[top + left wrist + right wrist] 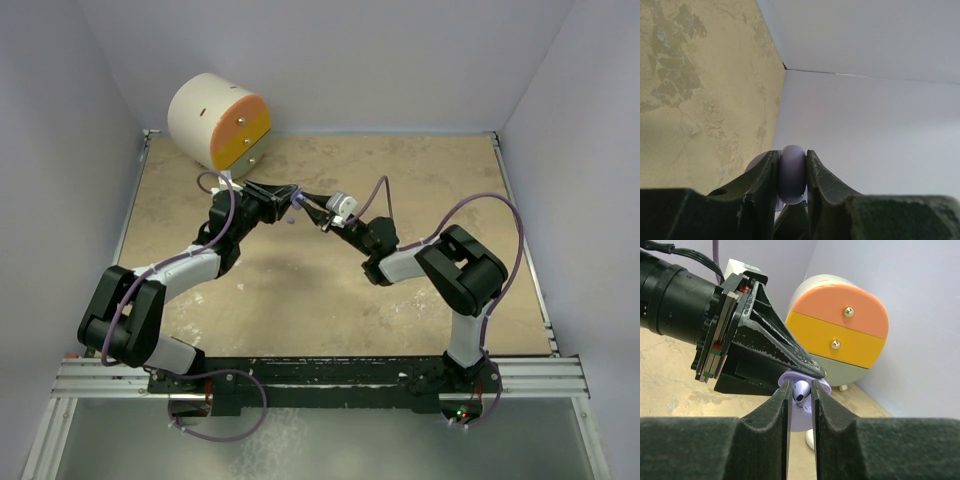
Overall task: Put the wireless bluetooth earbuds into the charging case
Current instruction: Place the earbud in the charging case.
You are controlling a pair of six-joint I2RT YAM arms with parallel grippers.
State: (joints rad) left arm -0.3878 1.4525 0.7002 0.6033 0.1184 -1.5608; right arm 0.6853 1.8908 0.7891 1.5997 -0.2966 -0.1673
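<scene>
My left gripper (792,162) is shut on the lilac charging case (792,174), held edge-on between its fingers. In the right wrist view the case (802,417) hangs open under the left gripper's (812,371) black fingertip. My right gripper (801,390) is shut on a purple earbud (801,392), which sits right at the case's opening. From above, the left gripper (285,197) and the right gripper (310,203) meet tip to tip over the far middle of the table. A small white piece (810,439) lies on the table below the case, partly hidden.
A round white cabinet (218,120) with orange and yellow drawer fronts (840,325) stands at the back left, close behind the grippers. Pale walls (560,120) close in the beige tabletop (300,300) on three sides.
</scene>
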